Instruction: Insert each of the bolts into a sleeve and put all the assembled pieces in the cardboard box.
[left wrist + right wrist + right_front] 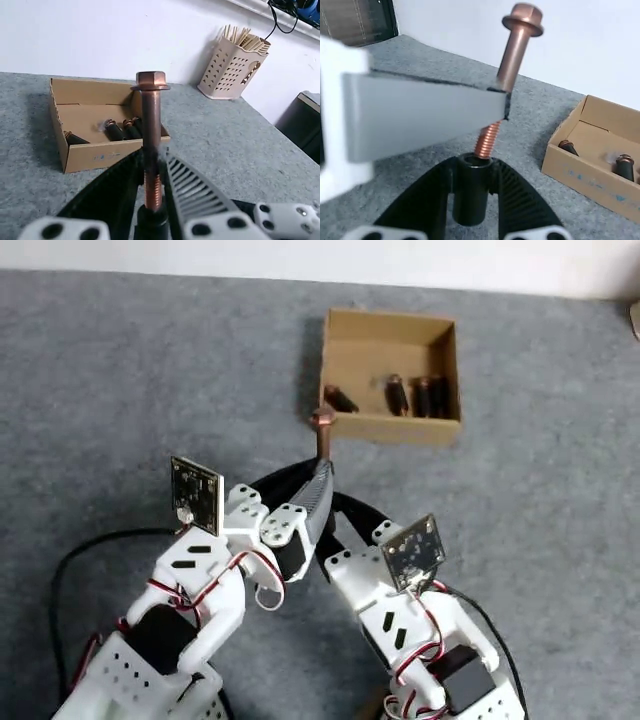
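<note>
Clamping bolt (150,115) in left pincer (152,160), sleeve (470,200) in right pincer (472,170); threaded tip seemingly just inside sleeve's mouth. Held over table (120,390), near cardboard box (395,428) containing assembled pieces (397,395).

**Bolt at sleeve mouth, just short of the box**

Copper bolt (150,145), hex-headed and flanged: off the table, head just beside the near corner of the cardboard box (392,430), threaded tip at the mouth of a black sleeve (471,192). Inside the box, along its near wall: four dark assembled pieces (397,395), lying down.
</note>
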